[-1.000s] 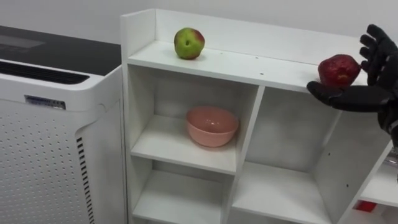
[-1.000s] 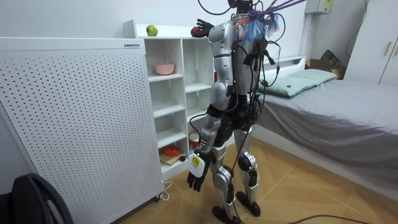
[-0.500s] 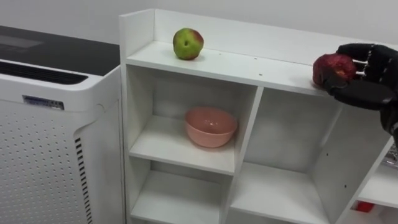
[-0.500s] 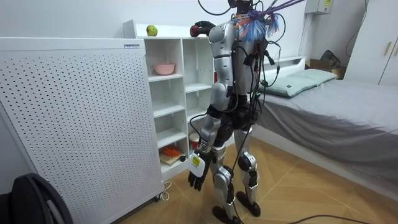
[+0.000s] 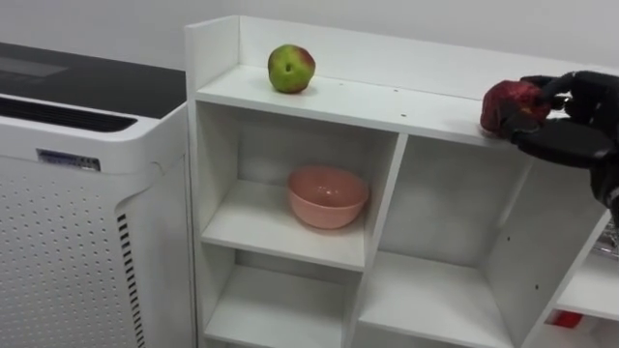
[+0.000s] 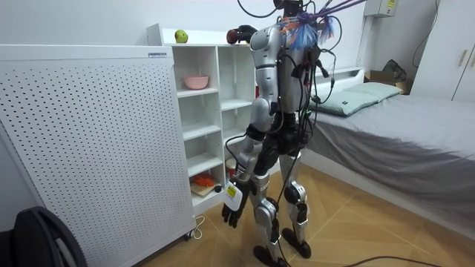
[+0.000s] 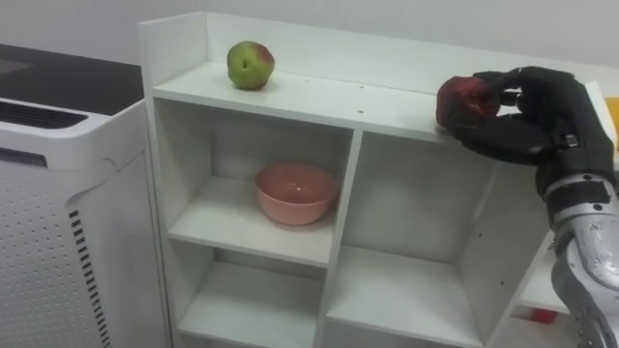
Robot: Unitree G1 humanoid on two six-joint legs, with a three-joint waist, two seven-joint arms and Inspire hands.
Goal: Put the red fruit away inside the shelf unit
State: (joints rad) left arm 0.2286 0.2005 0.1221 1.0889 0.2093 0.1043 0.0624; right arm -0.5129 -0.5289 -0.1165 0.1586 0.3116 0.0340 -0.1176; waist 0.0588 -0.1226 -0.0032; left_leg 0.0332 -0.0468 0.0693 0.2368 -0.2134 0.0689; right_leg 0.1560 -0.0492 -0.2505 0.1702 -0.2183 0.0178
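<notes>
As the robot stands facing the white shelf unit (image 5: 372, 99), with a bed (image 6: 404, 148) behind it in the room view, its right arm is raised to the unit's top board. The right hand (image 7: 535, 124) is grasping a red apple (image 7: 465, 101). Its fingers curl over the top and far side of the fruit, and the thumb lies below and in front of it. The red apple is at the right part of the top board, close to the front edge. Whether it rests on the board or is held just clear of it cannot be told.

A green apple (image 5: 291, 69) with a red blush sits on the left part of the same board, well apart from the red apple and untouched by either hand. A pink bowl (image 5: 327, 196) stands upright in the upper left compartment, below the green apple. A white appliance (image 5: 68, 222) with a perforated front and a dark top stands just beside the unit's left wall.

In the room view the left hand (image 6: 231, 215) hangs low beside the robot's leg, near the unit's bottom compartments. Its fingers are loosely extended and hold nothing. A small orange item (image 6: 204, 180) lies in a low compartment and is too small to identify.
</notes>
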